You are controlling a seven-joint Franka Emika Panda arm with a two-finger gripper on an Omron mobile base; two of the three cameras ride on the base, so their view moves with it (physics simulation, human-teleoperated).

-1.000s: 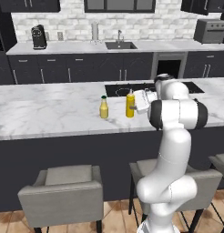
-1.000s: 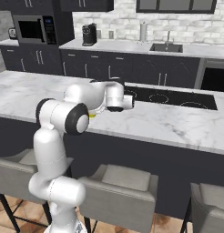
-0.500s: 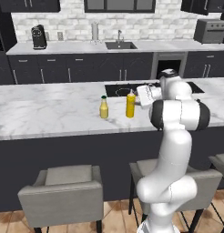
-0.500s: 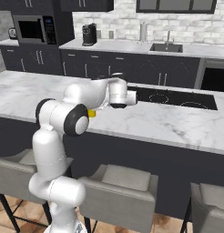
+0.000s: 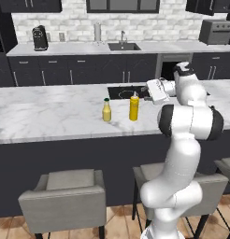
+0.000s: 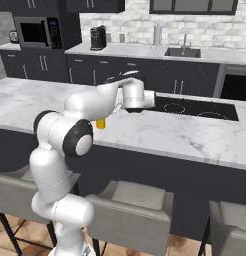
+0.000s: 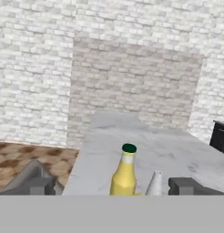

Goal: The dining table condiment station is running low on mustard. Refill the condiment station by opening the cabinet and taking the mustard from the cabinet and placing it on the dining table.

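1. The pincer (image 5: pixel 150 92) stands spread wide and pinches nothing; a second ago its jaws were narrower and right at the mustard (image 5: pixel 134 106), and now the hand has drawn back from it.
2. That reads as a release: the mustard stands upright on its own on the dining table (image 5: pixel 51 116), just beside the pincer and slightly lower, so the placing looks done.
3. In the hand view the nozzle tip (image 7: pixel 155 183) shows between the spread fingertips, though the bottle body is cut off there, so I cannot tell how much gap remains.
4. Past the mustard, farther from the pincer, stands the shorter pale-yellow bottle (image 5: pixel 106 110), apart from it but near.
5. The black cooktop (image 5: pixel 122 91) lies behind and beneath the pincer.
6. The table's near edge is well apart from both bottles; open marble stretches beyond them, and there is free room above for lifting away.
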